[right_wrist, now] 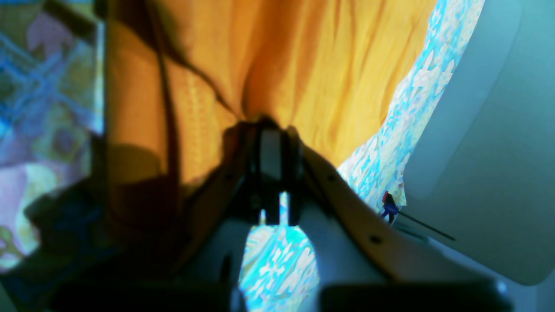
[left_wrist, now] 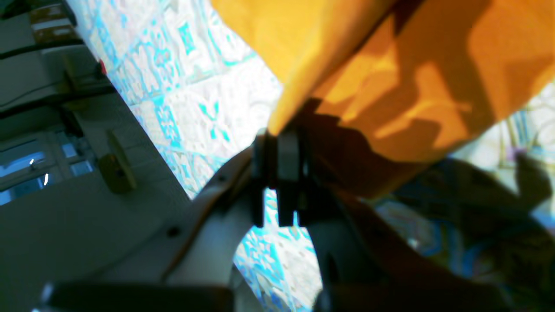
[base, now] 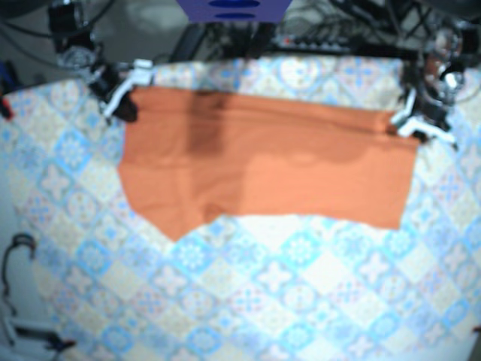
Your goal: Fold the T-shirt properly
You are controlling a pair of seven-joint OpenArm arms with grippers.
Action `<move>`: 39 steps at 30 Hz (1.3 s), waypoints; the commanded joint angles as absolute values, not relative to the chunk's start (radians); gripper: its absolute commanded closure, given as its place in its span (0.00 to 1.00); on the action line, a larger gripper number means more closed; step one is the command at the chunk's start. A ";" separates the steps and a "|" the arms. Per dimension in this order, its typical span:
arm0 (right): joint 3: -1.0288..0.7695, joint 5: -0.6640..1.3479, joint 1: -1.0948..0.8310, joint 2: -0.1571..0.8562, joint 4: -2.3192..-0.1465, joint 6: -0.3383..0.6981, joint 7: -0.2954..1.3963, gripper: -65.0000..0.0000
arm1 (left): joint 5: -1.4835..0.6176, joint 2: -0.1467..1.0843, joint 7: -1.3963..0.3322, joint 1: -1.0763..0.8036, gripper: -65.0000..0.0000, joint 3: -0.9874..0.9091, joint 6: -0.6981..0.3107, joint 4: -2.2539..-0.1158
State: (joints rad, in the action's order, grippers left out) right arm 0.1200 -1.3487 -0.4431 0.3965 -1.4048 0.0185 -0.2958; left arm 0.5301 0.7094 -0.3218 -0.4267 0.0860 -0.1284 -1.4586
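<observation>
An orange T-shirt (base: 255, 162) is stretched wide between both arms over the patterned tablecloth (base: 270, 286). In the base view my right gripper (base: 126, 101) holds its top left corner and my left gripper (base: 402, 122) holds its top right corner. The left wrist view shows the left gripper (left_wrist: 277, 138) shut on a pinched edge of the orange T-shirt (left_wrist: 412, 78). In the right wrist view the right gripper (right_wrist: 271, 130) is shut on the gathered orange T-shirt (right_wrist: 312, 65), which hangs in folds ahead of it. The shirt's lower edge droops to a point at lower left.
The tablecloth (left_wrist: 190, 86) covers the table, with its edge and grey floor (left_wrist: 65, 225) in the left wrist view. A small clamp (right_wrist: 389, 206) sits at the cloth's edge in the right wrist view. Cables and equipment (base: 338, 26) crowd the back of the table.
</observation>
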 commanded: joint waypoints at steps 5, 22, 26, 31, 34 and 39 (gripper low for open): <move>0.114 -1.337 -0.441 0.410 -1.414 -0.001 -0.297 1.00 | 0.538 0.730 -0.341 -0.398 1.00 0.114 -0.110 -1.448; 0.113 -1.337 -0.441 0.410 -1.412 -0.001 -0.297 0.99 | 0.538 0.728 -0.349 -0.386 1.00 0.150 -0.105 -1.440; 0.114 -1.337 -0.424 0.410 -1.412 -0.001 -0.297 0.99 | 0.538 0.728 -0.349 -0.386 1.00 0.150 -0.105 -1.440; 0.114 -1.337 -0.412 0.410 -1.412 -0.001 -0.297 0.99 | 0.538 0.728 -0.349 -0.386 1.00 0.147 -0.105 -1.440; 0.114 -1.337 -0.412 0.410 -1.412 -0.001 -0.297 0.99 | 0.538 0.728 -0.349 -0.386 0.93 0.147 -0.105 -1.440; 0.114 -1.337 -0.412 0.410 -1.412 -0.001 -0.297 0.91 | 0.538 0.728 -0.349 -0.386 0.83 0.147 -0.105 -1.440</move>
